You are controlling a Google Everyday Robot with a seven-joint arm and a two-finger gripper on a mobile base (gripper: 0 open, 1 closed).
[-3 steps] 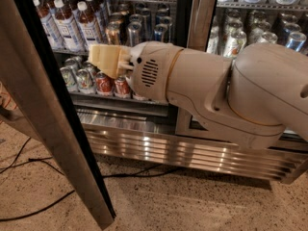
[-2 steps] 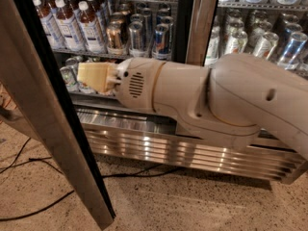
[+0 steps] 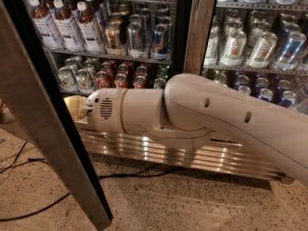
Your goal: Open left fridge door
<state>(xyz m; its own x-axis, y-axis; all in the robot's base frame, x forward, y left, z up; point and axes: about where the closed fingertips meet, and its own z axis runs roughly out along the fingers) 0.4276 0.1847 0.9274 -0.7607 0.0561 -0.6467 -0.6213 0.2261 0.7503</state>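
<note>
1. Already the left fridge door [image 3: 38, 129] stands swung out from the fridge [image 3: 179, 32]. Its steel frame slants across the foreground, left of the louvred grille [image 3: 192, 153] and in front of it.
2. The claw [image 3: 77, 110] sits at the grille's upper left corner, just inside the door's dark inner edge and partly hidden by it. It is together; I cannot tell whether it touches the door.
3. The arm [image 3: 202, 114] reaches in from the right, lying across the front of the open compartment just above the grille and below the red cans [image 3: 120, 76].
4. The step in hand looks like the finishing push that widens the swing. I judge it is done best by pressing outward on the inner edge at this low height, following the arc of the hinge, not driving straight left.
5. Keep the wrist off the grille and under the can shelf, and move slowly so the door does not rebound.
6. Watch the cables [image 3: 29, 211] on the floor left of the grille; the door's lower corner passes near them.
7. Compared with a second ago, the claw is lower and further left. Then it was up by the can shelves well above the grille; now it is at the grille's top, beside the door edge.
8. The door's slant looks much the same as it did then.
</note>
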